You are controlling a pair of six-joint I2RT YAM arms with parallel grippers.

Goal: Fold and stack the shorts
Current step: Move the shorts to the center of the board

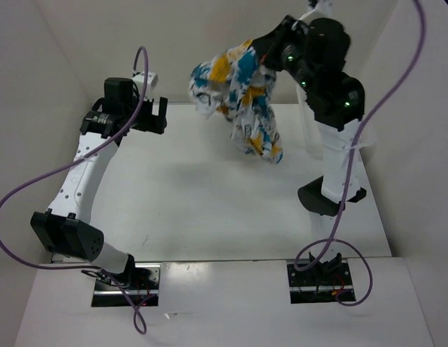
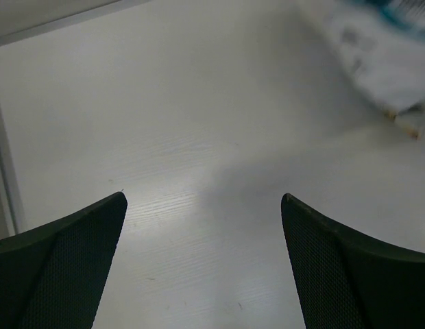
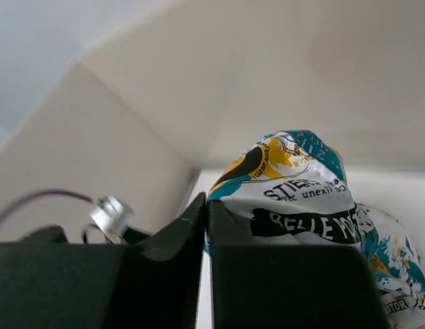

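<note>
I see my right gripper up high at the far end of the flat white table. Its two black fingers are pressed tight together, and they are pinching the soft white cloth shorts with the busy teal, yellow-orange and black print.

The shorts hang down from that gripper in a crumpled bunch. They are not folded. The top part is bunched up right beside the gripper, and a long floppy end drops down toward the table. I cannot tell if the low tip touches the table or not. In the right wrist view the shorts puff up just past the fingertips, and I can see black letters printed on the cloth.

My left gripper is on the left side of the table, well apart from the shorts. Its two dark fingers are spread wide, and there is nothing between them, only the table below. In the left wrist view a blurry bit of the shorts shows in the top right corner, away from the fingers.

A thin purple cable loops along the left arm. Plain white walls stand around the table.
</note>
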